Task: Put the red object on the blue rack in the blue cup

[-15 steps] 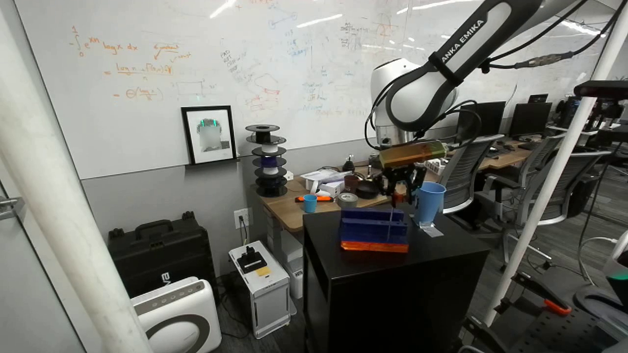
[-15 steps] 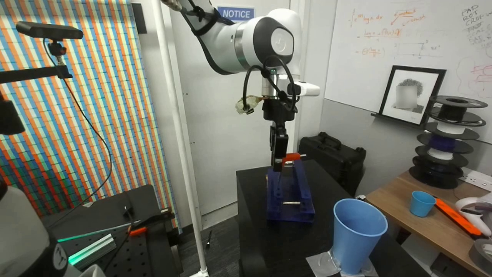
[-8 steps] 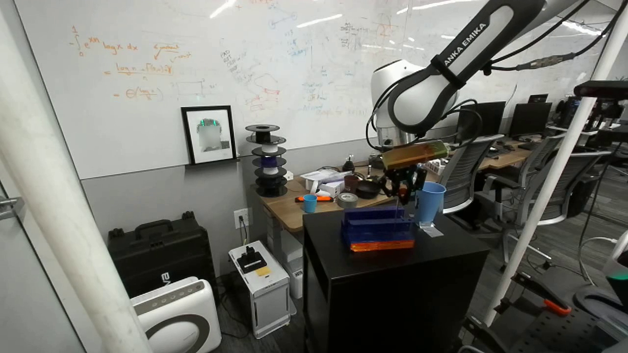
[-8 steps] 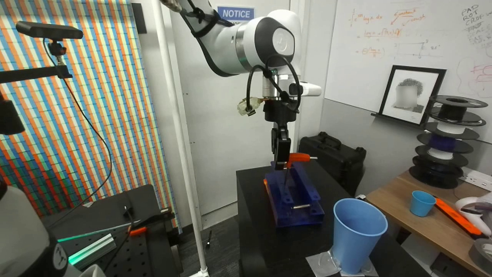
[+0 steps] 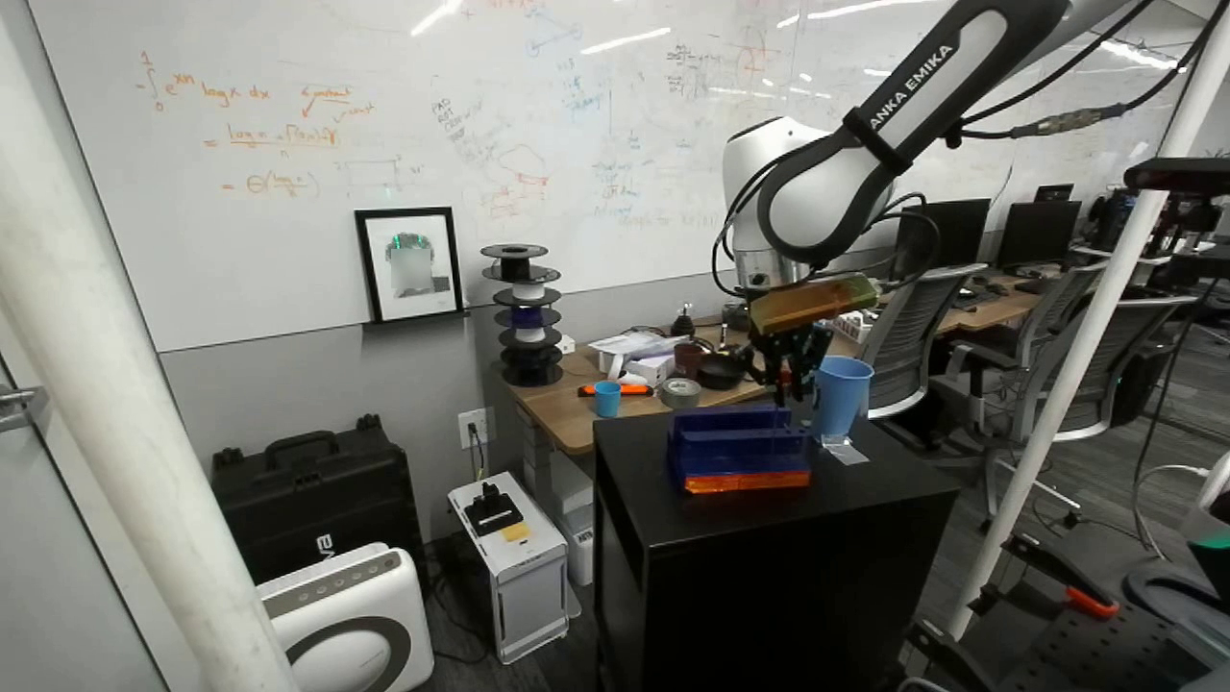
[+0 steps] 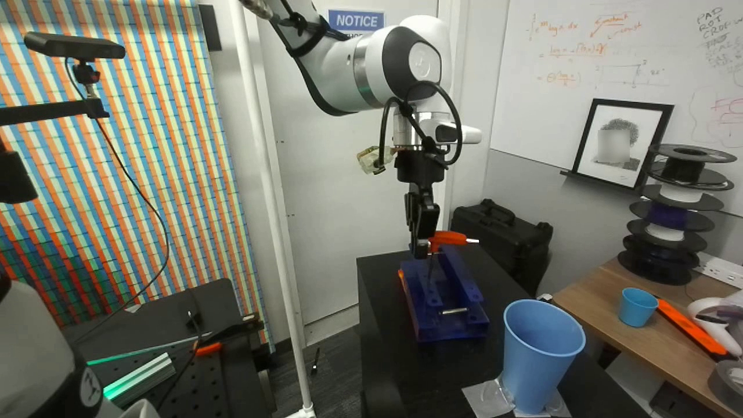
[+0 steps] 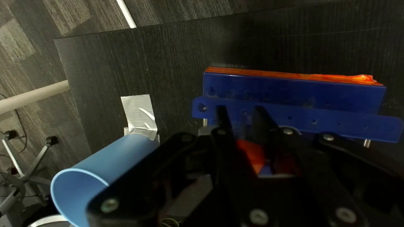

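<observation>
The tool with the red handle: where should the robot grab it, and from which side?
Probably by the red handle, from above, pinching its two long sides: it's chunky and sticks out sideways above the blue rack, while the thin shaft points down.

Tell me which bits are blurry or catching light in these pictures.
In the wrist view, the claw is dark and out of focus, while the blue rack looks sharper and the tape at the base of the blue cup shows glare; in an exterior view, the whiteboard carries bright streaks of reflected light; in both exterior views, a smoothed-out patch hides part of the framed picture.
</observation>
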You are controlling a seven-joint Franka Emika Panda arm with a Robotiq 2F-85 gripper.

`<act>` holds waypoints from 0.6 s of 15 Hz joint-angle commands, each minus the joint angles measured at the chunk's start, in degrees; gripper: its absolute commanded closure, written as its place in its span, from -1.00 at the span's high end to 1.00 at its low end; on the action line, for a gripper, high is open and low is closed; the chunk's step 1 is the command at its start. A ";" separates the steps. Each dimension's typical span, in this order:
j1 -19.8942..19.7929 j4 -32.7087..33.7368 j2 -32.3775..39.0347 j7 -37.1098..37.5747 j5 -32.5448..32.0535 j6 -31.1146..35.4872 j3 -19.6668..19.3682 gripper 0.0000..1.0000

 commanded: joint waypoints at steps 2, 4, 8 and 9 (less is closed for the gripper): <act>-0.38 -0.17 -0.72 -2.07 -0.39 1.75 0.30 0.32; -0.41 -0.12 -0.74 -2.19 -0.70 2.12 0.11 0.63; -0.69 -0.22 -1.01 0.33 -3.00 3.04 -1.33 1.00; -0.83 -0.20 -0.95 0.78 -3.50 3.43 -1.73 1.00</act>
